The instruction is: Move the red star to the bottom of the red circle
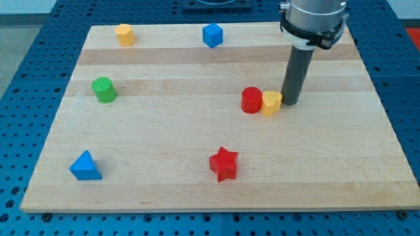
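Red star (224,164) near bottom | my tip (291,103) well above-right, beside yellow block (271,103)

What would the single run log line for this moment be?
tip: right of yellow block | yellow block: touching red circle | red star: below, apart, untouched

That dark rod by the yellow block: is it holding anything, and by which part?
Nothing is held. My tip has no jaws; it only pushes. It stands against the view's right side of a yellow block, which touches the red circle. The red star lies apart.
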